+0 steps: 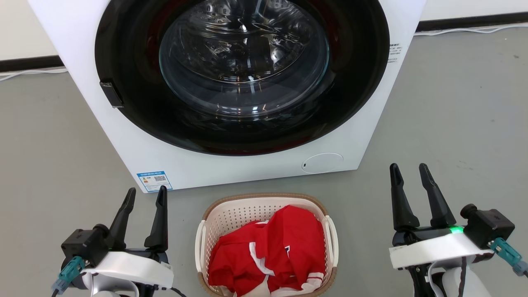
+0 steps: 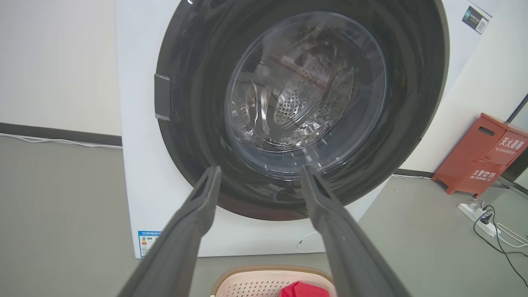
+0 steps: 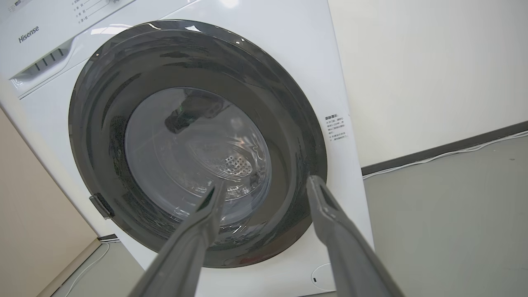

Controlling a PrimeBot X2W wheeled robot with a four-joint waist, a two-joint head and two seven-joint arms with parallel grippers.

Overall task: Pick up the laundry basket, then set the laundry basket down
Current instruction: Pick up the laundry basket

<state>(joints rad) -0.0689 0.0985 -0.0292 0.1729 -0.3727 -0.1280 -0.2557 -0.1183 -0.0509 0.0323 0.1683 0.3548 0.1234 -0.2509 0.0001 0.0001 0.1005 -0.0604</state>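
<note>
The laundry basket (image 1: 231, 214), cream-white with perforated walls, a brown rim and white side handles, sits on the grey floor just in front of the washing machine, low in the middle of the head view. A crumpled red and white garment (image 1: 272, 251) fills it. My left gripper (image 1: 147, 194) hangs open to the basket's left, apart from it. Well off to the right, my right gripper (image 1: 410, 172) is open too. Both hold nothing. The basket's far rim (image 2: 272, 270) peeks in at the bottom of the left wrist view, between the left gripper's (image 2: 260, 175) fingers.
A white front-loading washing machine (image 1: 247, 165) with a shut round dark door (image 1: 243, 74) stands directly behind the basket. A red cabinet (image 2: 482, 154) and a power strip with cables (image 2: 478, 212) lie off to the machine's right. Grey floor spreads on both sides.
</note>
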